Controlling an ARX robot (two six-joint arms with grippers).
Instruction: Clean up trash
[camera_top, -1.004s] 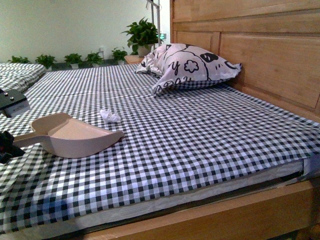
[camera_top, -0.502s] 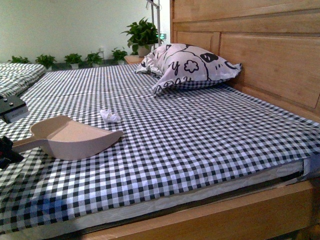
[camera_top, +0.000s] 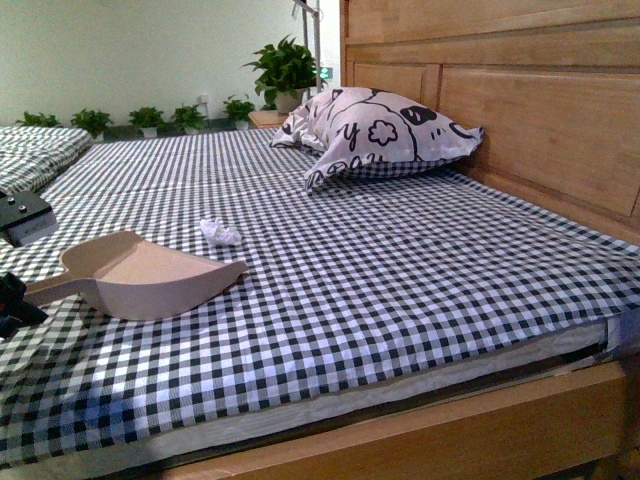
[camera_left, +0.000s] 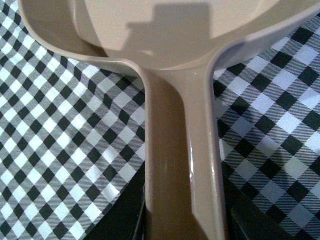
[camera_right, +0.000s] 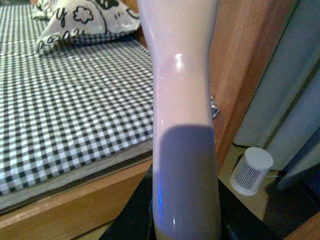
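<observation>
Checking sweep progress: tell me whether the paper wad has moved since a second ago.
No. The paper wad keeps its place relative to the pillow.

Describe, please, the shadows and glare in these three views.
Front view: even light; the dustpan throws a soft shadow on the checked sheet. Left wrist view: a blocky shadow lies in the dustpan's scoop; its handle glints. Right wrist view: the pale handle shows a glare spot above a bluish shadow.

Front low across bed (camera_top: 400, 300); wrists close-up; dustpan (camera_top: 150, 275) shared by front, left.
</observation>
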